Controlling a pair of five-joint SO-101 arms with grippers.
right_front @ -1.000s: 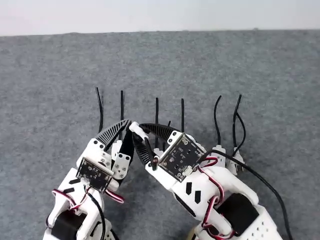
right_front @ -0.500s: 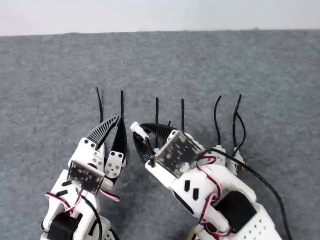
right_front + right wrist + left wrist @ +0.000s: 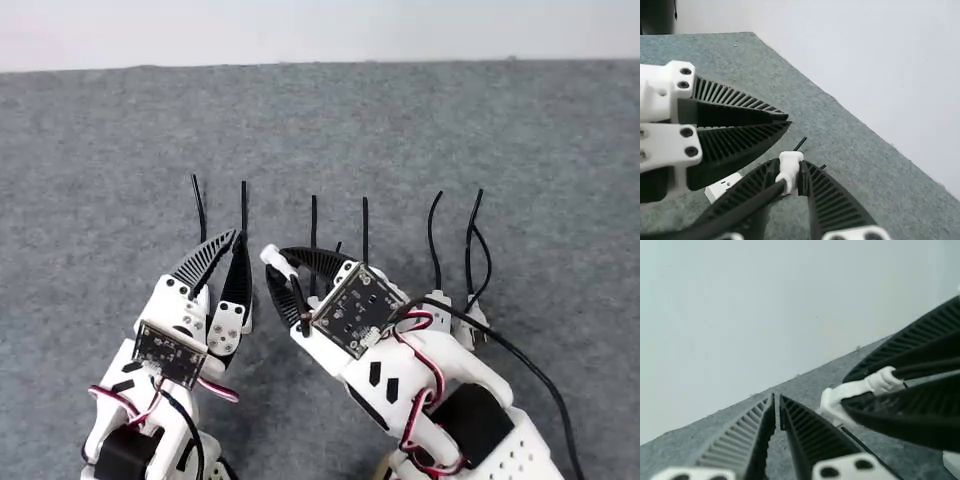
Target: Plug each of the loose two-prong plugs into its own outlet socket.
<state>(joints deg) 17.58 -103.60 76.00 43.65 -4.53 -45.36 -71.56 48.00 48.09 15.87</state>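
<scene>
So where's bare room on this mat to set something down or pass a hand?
Free: the far strip of the mat between the black wires and the wall, and both flanks beyond the outermost wires. Crowded: the near middle, where the left pincer and the right pincer, holding a white plug, sit close among wires.

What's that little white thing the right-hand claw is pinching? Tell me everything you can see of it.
It is a small white plug, seemingly moulded plastic, with a blocky head and a rounded neck. A black cord leaves it and runs back along the right gripper, whose black ribbed fingers clamp it at their tips, one on each side. It is held over the grey mat, near the left gripper but not touching it. Its prongs cannot be made out.
</scene>
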